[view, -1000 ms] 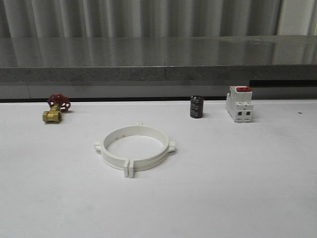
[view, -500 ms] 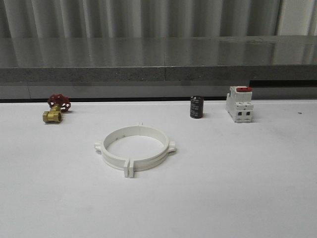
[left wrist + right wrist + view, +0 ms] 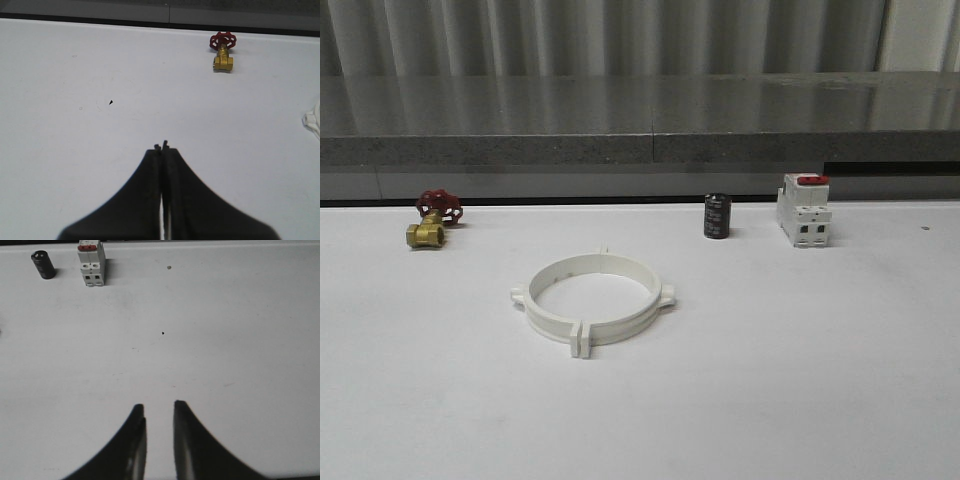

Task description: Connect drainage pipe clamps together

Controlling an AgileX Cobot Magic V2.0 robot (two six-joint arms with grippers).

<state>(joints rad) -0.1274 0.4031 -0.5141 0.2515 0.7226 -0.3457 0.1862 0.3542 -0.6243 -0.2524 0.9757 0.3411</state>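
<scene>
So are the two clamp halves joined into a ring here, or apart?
Joined, apparently: the drainage pipe clamps lie flat as one closed ring, near flanges side by side with a thin seam between. Whether they are locked, cannot tell.

No lettering, brand or number can be read anywhere on the white table [image 3: 800, 380]. The black cylinder [image 3: 717, 216] at the far side, right of centre, carries a pale band of markings too small to make out. The white breaker with a red top [image 3: 804, 209], just to its right, shows no legible print on its face, either from the front or in the right wrist view. The brass valve with a red handwheel [image 3: 433, 219], far left, bears no readable stamp.
</scene>
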